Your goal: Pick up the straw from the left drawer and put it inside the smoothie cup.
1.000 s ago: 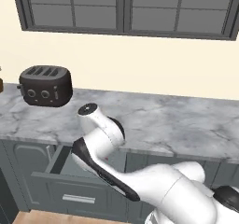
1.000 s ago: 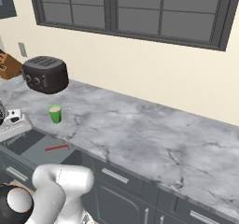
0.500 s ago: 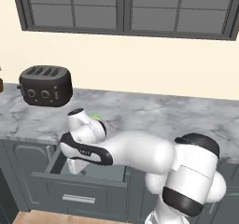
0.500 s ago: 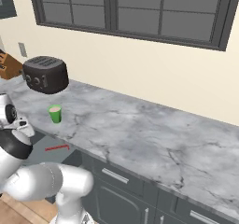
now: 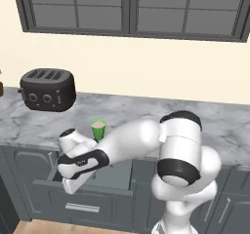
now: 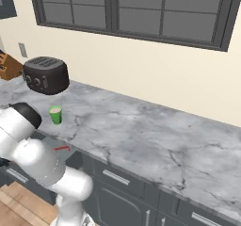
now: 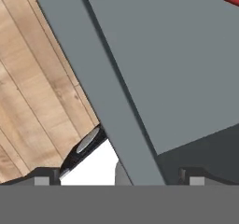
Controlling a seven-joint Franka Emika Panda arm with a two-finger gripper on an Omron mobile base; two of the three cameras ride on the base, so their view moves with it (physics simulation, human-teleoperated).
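Two dark finger tips of the white arm's gripper (image 7: 119,174) stood wide apart, released and grasping nothing, above the front wall of the wide shallow grey left drawer (image 7: 177,64). One thin bright red straw (image 6: 61,148) lay on the drawer's flat bottom, well apart from the fingers. One small green tapered smoothie cup (image 5: 98,129) stood upright on the grey marble counter (image 6: 141,135), near the black toaster (image 5: 48,89).
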